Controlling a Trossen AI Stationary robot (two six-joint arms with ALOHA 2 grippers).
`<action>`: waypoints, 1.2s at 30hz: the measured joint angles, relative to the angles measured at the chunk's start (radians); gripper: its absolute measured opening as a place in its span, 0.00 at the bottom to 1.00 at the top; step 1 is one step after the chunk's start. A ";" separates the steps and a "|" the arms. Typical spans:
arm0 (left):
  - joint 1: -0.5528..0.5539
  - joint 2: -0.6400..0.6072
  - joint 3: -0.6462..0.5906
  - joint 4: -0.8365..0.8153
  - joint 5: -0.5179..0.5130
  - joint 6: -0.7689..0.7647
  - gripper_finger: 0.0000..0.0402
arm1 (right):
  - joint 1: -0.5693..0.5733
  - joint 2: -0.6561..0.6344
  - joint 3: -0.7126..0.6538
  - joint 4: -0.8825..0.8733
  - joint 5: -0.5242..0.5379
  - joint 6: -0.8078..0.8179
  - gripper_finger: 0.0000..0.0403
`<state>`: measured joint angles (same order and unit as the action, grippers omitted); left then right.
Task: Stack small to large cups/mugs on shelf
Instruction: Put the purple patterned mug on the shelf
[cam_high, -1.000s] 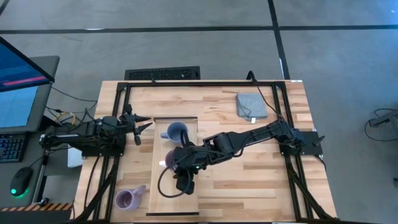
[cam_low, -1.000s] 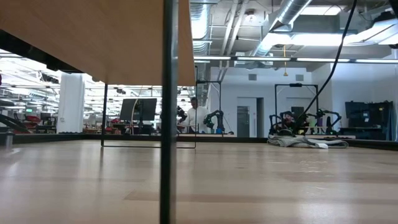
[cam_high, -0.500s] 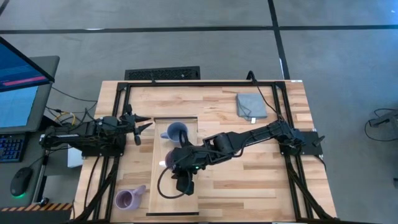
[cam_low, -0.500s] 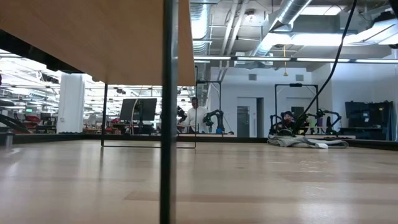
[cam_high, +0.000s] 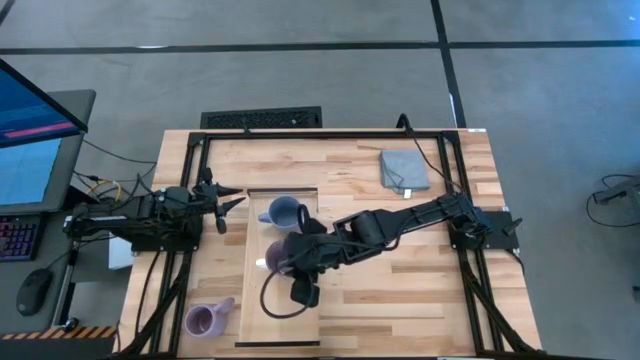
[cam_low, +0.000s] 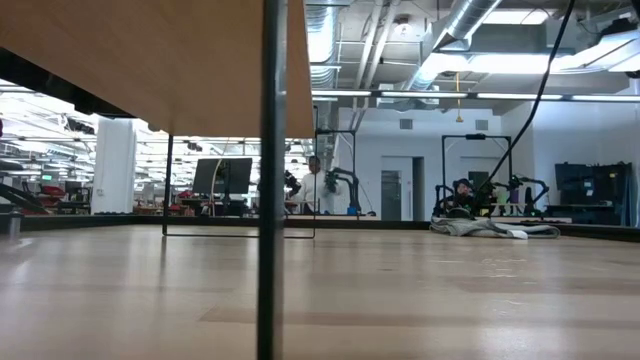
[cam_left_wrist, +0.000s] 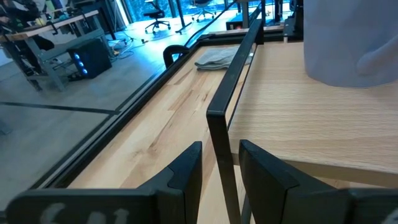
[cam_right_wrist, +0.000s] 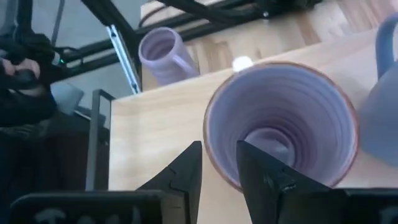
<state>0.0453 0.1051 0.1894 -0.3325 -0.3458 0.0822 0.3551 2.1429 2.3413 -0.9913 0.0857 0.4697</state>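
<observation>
The right arm is shifting a little compared with the picture of one second ago: its elbow part over the shelf (cam_high: 252, 300) is now sitting slightly further toward the right side of the tabletop (cam_high: 420, 290) and a bit higher in the high view, while the mugs themselves are not changing place. Starting from the near edge of the tabletop, one lavender mug (cam_high: 203, 320) is standing alone just beside the shelf, on the tabletop and not on the board. Further along, on the shelf, the right hand (cam_right_wrist: 217, 163) is working at the purple mug (cam_right_wrist: 283, 121); in the right wrist view its two fingers are standing only a narrow gap apart at the near rim of this mug, and I cannot tell whether they are really pinching the wall or only hovering by it. Just beyond, the blue-grey mug (cam_high: 283, 211) is standing on the shelf, very close to the purple one. The left hand (cam_left_wrist: 219, 158) is waiting at the left edge of the shelf, its fingers nearly together and holding nothing. Far at the back, the grey cloth (cam_high: 403, 170) is lying untouched. In my judgement, this small move means that the right arm is adjusting itself around the purple mug, so the stacking is only partly done: two mugs are on the shelf, not yet nested, and the third one is remaining outside.
</observation>
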 joint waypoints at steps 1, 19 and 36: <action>0.000 0.000 0.000 0.000 0.000 0.000 0.24 | 0.004 -0.001 0.008 -0.004 0.001 -0.003 0.30; 0.000 0.000 0.000 0.001 0.000 0.000 0.24 | 0.027 -0.062 -0.011 -0.177 0.102 0.110 0.30; 0.000 0.000 0.000 0.001 0.000 0.000 0.24 | -0.011 -0.060 -0.076 -0.132 0.092 0.114 0.30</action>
<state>0.0452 0.1051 0.1894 -0.3317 -0.3462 0.0823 0.3443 2.0830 2.2650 -1.1234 0.1775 0.5841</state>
